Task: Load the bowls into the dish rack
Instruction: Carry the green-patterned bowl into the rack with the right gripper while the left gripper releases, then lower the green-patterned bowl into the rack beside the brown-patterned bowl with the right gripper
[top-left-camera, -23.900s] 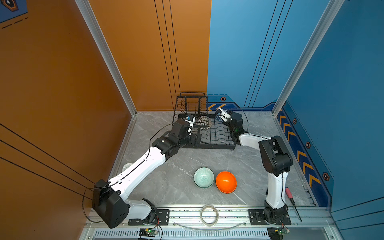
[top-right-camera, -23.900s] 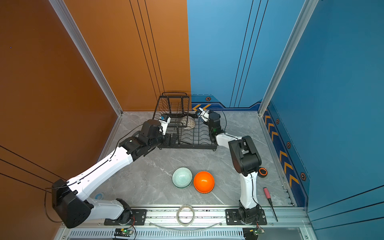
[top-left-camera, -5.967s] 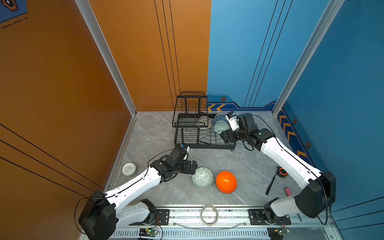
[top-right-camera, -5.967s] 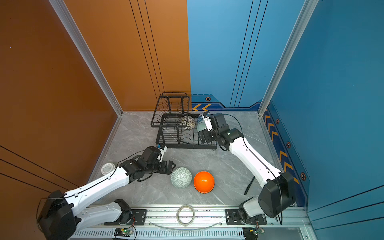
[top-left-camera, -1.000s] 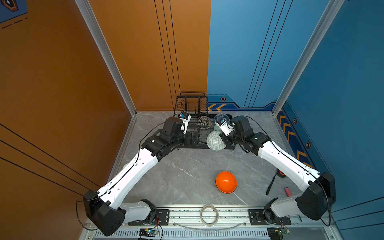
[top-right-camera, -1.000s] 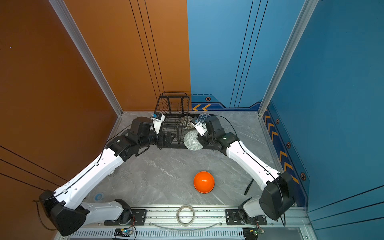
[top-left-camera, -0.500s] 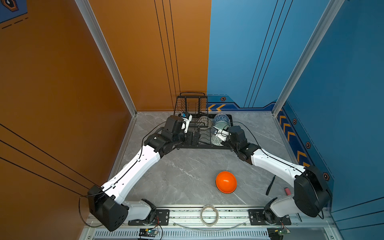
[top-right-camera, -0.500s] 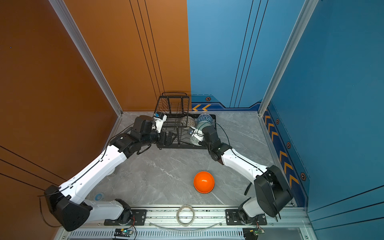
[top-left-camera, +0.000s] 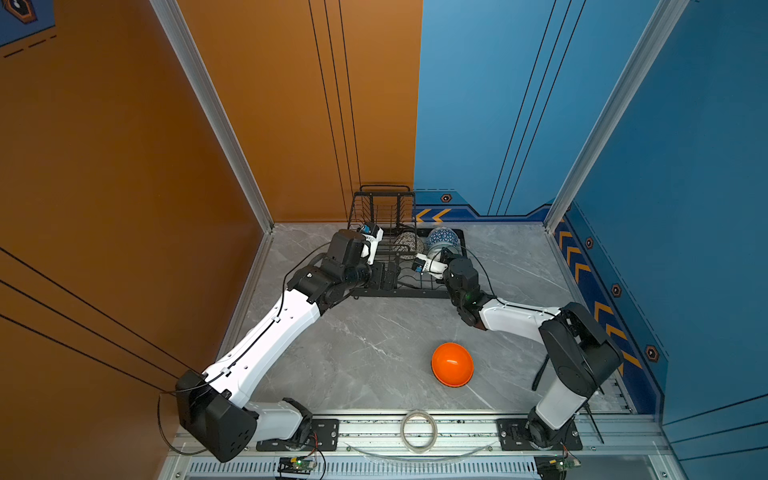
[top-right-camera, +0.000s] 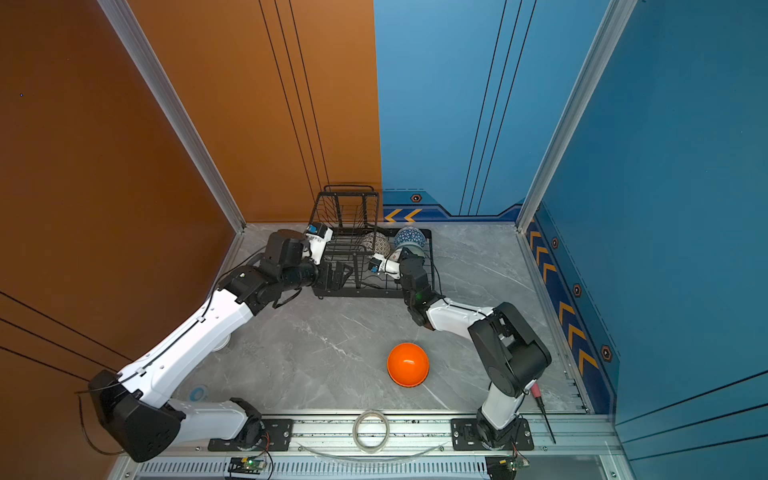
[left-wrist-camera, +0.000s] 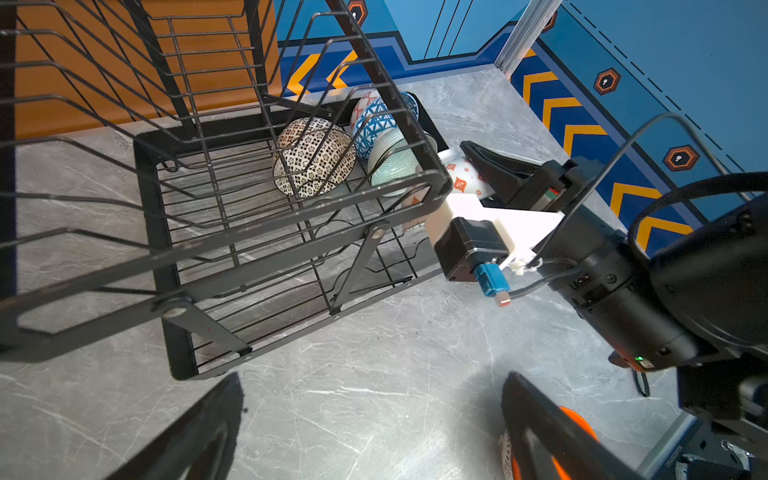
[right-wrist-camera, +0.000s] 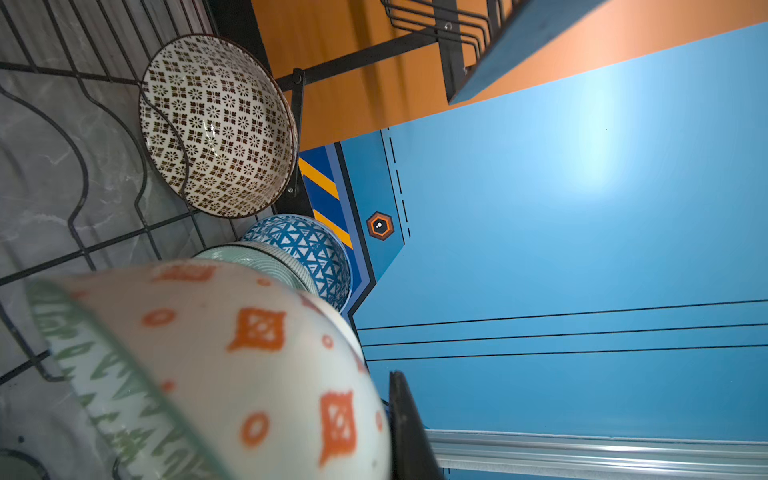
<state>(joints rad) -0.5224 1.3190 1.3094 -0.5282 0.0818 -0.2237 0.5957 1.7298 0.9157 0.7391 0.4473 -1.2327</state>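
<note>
The right gripper (left-wrist-camera: 467, 172) is clamped on the rim of a white bowl with orange marks (right-wrist-camera: 249, 353), green-patterned inside and tipped on its side. It holds this bowl at the 3 o'clock edge of the black wire rack (top-left-camera: 399, 294); whether the bowl rests on the wires I cannot tell. Just beside it, toward 1 o'clock in the lower tray, stand a pale green bowl (left-wrist-camera: 390, 162) and a blue-and-white bowl (left-wrist-camera: 376, 120), both on edge. A brown-latticed bowl (left-wrist-camera: 313, 158) stands on edge at 12 o'clock, under the raised basket.

The left gripper (top-left-camera: 384, 276) is spread wide and empty near the rack's 8 o'clock corner.

The rack sits at 12 o'clock on the grey tabletop (top-left-camera: 374, 340). An orange bowl (top-left-camera: 452, 364) stands upright at 5 o'clock, well apart from the rack. A tape ring (top-left-camera: 417, 430) lies on the rail at 6 o'clock.
</note>
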